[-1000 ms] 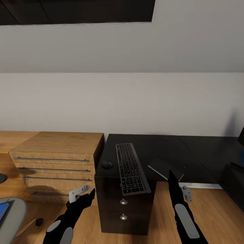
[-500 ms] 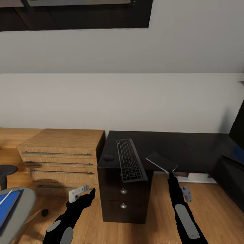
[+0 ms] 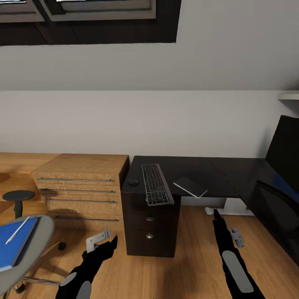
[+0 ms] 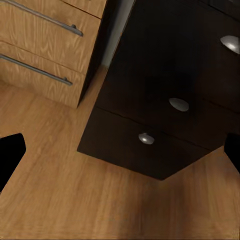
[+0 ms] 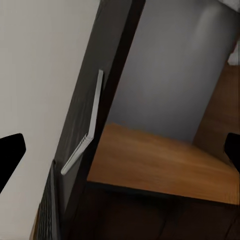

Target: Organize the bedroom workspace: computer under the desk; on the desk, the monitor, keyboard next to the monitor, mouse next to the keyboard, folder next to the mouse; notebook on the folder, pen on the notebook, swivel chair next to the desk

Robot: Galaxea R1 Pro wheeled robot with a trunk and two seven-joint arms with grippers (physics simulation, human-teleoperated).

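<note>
keyboard and notebook (perhaps overhanging) on desk

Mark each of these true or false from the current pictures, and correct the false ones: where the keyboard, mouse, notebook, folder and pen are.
1. The keyboard lies on the desk, its near end past the edge. True.
2. The mouse sits on the swivel chair. False: it is on the desk, beside the keyboard.
3. The folder lies on the chair seat. True.
4. The pen lies on the notebook. False: it lies on the folder.
5. The notebook overhangs the desk edge. True.
</note>
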